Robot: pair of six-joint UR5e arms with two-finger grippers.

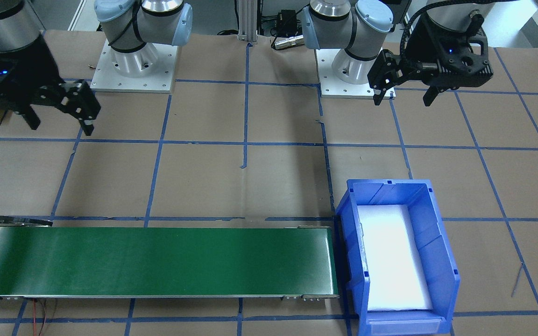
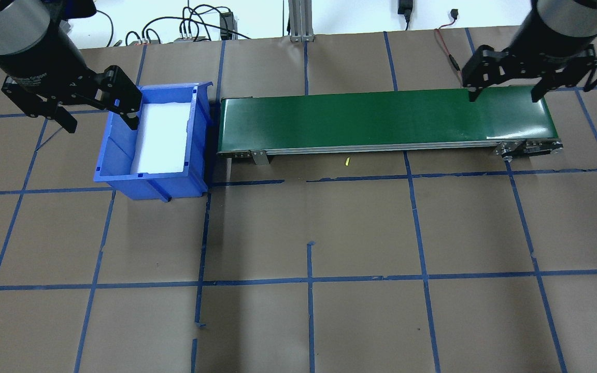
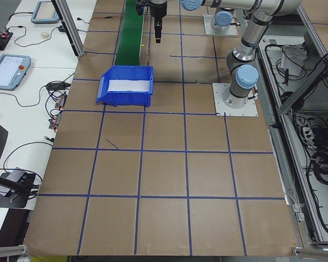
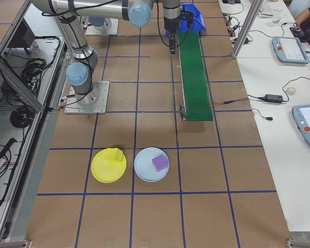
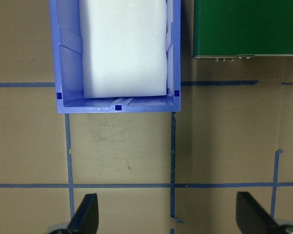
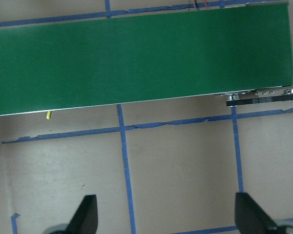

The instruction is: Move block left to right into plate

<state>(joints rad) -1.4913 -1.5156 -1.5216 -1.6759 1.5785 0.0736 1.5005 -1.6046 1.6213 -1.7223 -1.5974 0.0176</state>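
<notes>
Purple block (image 4: 159, 163) sits in the pale blue plate (image 4: 144, 173), well away from both grippers. Brown taped table (image 2: 309, 223). Left gripper (image 2: 97, 115) spread wide beside blue bin (image 2: 122, 171); right gripper (image 2: 506, 94) spread wide, empty, beside green conveyor (image 2: 381, 119).

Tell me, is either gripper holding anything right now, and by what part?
Nothing is held. The left gripper hangs open by the blue bin, and the right gripper hangs open beside the green conveyor belt, both empty.

Blue bin (image 2: 153, 142) with white foam — just beside the green conveyor belt (image 2: 381, 119)
</notes>
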